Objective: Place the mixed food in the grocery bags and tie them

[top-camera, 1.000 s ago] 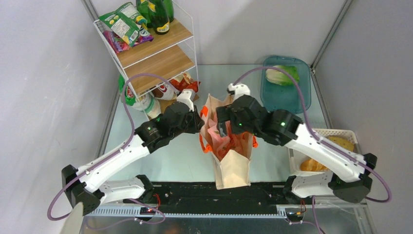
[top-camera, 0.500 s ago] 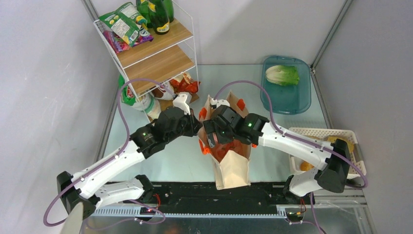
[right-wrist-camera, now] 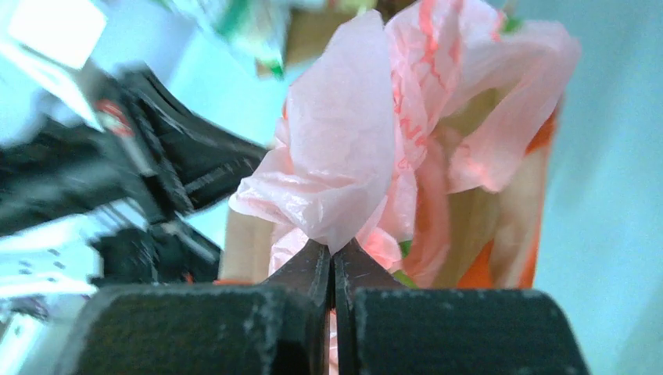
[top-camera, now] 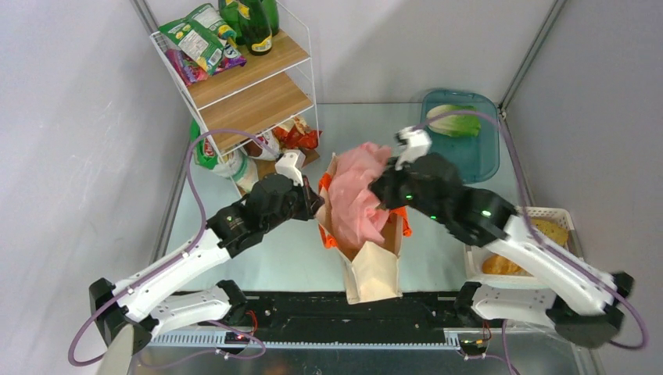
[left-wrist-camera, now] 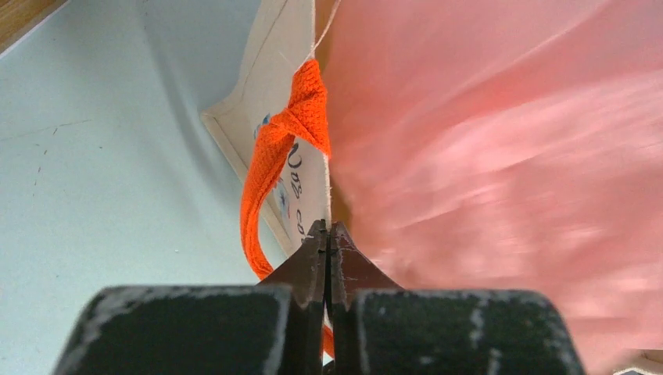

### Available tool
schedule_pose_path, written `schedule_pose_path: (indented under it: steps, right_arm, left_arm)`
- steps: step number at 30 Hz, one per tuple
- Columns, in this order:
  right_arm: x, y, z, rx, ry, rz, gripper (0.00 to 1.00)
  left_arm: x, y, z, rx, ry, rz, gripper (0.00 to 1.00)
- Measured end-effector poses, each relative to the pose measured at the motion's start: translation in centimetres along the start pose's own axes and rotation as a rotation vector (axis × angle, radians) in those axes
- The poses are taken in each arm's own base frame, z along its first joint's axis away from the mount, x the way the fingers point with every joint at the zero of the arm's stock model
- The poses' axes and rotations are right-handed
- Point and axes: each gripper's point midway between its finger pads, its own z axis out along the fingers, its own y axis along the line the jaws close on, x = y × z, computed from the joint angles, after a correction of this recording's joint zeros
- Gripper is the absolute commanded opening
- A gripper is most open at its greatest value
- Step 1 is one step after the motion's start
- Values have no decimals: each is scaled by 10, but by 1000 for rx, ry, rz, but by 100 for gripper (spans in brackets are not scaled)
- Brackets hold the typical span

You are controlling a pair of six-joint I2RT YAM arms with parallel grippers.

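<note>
Lifted rearward, right arm [top-camera: 469, 215] pinches pink bag [top-camera: 356, 191] in closed jaws.

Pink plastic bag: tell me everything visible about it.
The pink plastic bag is thin, translucent, glossy film, heavily crumpled, with faint red print. Its bunched top stands above the mouth of the beige tote; the lower part sits inside. The right gripper is shut on a fold of its top. Contents unclear.
</note>
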Motion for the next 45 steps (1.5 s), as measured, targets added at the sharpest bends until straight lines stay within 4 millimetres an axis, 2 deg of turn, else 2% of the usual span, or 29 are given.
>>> schedule_pose_path:
  steps: [3,7,9,12,15,18,20,23,26,29,32,34,39,42,45]
  right_arm:
    - [-50,-6,-48,-45,-201,35,0]
    - [-111,-33,-115,-3,-463,78,0]
    - [-131,-50,-142,56,-562,92,0]
    - [-157,-81,-193,186,-722,113,0]
    - [-163,-103,-220,295,-792,122,0]
    - [-152,-120,-222,383,-779,119,0]
    - [-140,-129,-210,421,-734,107,0]
    - [-112,-146,-181,493,-620,85,0]
    - [-88,-174,-155,619,-502,99,0]
    - [-73,-206,-148,755,-439,156,0]
    - [-56,-241,-153,889,-397,239,0]
    - [-49,-253,-160,935,-397,283,0]
    - [-45,-257,-181,980,-472,369,0]
    - [-40,-259,-195,1020,-518,425,6]
    - [-36,-259,-204,1039,-544,456,7]
  left_arm:
    - [1,1,0,3,-5,-1,0]
    - [1,3,0,-5,-11,-2,0]
    - [2,5,-1,-6,-14,-2,0]
    - [2,7,-3,-9,-22,-3,0]
    - [3,8,-5,-8,-26,-4,0]
    - [2,8,-7,-6,-32,-5,0]
    - [1,8,-9,-6,-34,-5,0]
    - [0,8,-12,-3,-40,-6,0]
    - [1,10,-16,0,-49,-8,0]
    - [3,13,-19,-3,-51,-7,0]
    - [4,15,-20,-8,-56,-8,0]
    - [5,17,-20,-10,-57,-7,0]
    - [5,18,-21,-13,-62,-8,0]
    - [5,18,-21,-13,-62,-8,0]
    - [5,18,-21,-13,-62,-8,0]
